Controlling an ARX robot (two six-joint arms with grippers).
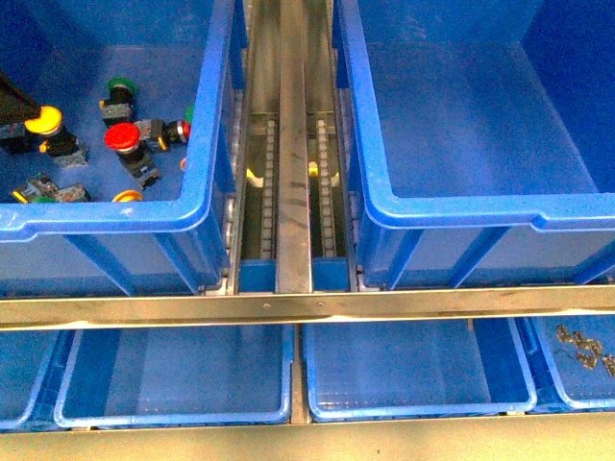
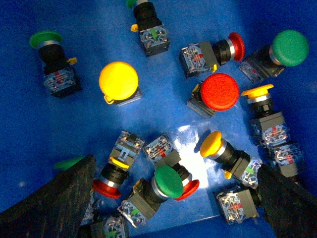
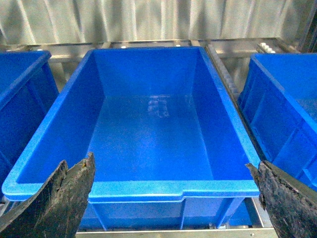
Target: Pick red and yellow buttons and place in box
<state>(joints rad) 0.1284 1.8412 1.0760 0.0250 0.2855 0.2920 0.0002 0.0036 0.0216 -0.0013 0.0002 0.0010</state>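
Below the left gripper [image 2: 174,166] (jaws wide apart, empty), a red button [image 2: 219,91] and a yellow button [image 2: 118,82].

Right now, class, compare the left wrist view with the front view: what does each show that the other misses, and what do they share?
Only the left wrist view shows the left gripper plainly, jaws wide open above a dense scatter of switches whose terminal blocks are visible close up. Only the front view shows the box on the right, the roller track between the bins and the shallow trays below. Both show the switch bin holding a yellow button, a red button and green-capped switches.
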